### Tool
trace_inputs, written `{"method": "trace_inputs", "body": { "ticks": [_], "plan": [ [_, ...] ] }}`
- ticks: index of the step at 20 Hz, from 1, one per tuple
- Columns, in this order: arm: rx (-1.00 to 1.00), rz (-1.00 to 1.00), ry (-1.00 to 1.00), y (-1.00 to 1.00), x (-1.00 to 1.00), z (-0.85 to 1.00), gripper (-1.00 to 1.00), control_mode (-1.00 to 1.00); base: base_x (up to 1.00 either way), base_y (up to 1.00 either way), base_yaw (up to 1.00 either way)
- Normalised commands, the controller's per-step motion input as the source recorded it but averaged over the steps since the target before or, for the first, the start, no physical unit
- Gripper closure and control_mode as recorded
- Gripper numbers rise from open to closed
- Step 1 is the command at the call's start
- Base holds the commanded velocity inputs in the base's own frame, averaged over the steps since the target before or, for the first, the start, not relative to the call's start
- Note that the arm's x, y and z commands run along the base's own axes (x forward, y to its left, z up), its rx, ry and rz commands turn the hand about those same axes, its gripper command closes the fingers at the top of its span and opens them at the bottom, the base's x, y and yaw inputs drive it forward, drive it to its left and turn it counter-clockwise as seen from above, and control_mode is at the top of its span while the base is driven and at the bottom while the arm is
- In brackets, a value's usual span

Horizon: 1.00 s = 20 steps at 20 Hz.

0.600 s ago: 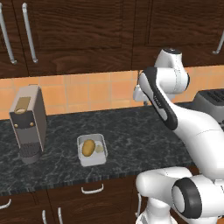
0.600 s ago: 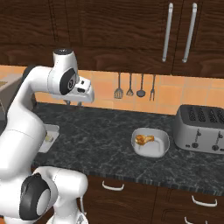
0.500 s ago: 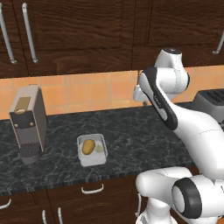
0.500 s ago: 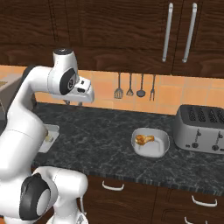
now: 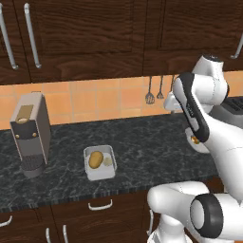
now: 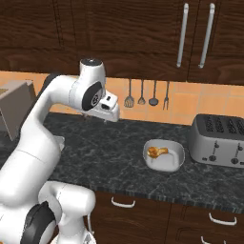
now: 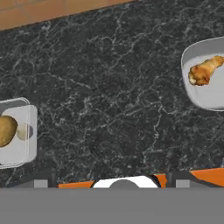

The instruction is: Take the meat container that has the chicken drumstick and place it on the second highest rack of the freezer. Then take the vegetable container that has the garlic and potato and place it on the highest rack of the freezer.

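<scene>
The meat container, a white tray holding the chicken drumstick, sits on the dark counter left of the toaster. The vegetable container holds the potato and the garlic and lies right of the coffee machine. My gripper hangs open and empty high above the counter between the two trays. In the hand view the meat container with the drumstick is at the right edge, and the vegetable container at the left edge. The freezer and its racks are out of view.
A grey toaster stands at the counter's right end and a coffee machine at its left. Kitchen utensils hang on the orange tiled wall. Dark wood cabinets run above the counter, with drawers below it.
</scene>
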Motion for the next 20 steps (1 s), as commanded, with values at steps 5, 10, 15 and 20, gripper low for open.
{"method": "trace_inputs", "body": {
  "ticks": [5, 10, 15, 20],
  "plan": [
    [0.0, -0.48, 0.21, -1.0, -0.12, -0.49, -1.0, -1.0, 0.0, 0.0, 0.0],
    [0.0, -0.48, 0.22, -1.0, -0.14, -0.61, -1.0, -1.0, 0.0, 0.0, 0.0],
    [0.01, -0.41, 0.15, -0.86, -0.22, -0.6, -1.0, -1.0, 0.0, 0.0, 0.0],
    [0.04, -0.24, 0.01, -0.58, 0.02, -0.33, -1.0, -1.0, 0.0, 0.0, 0.0]
  ]
}}
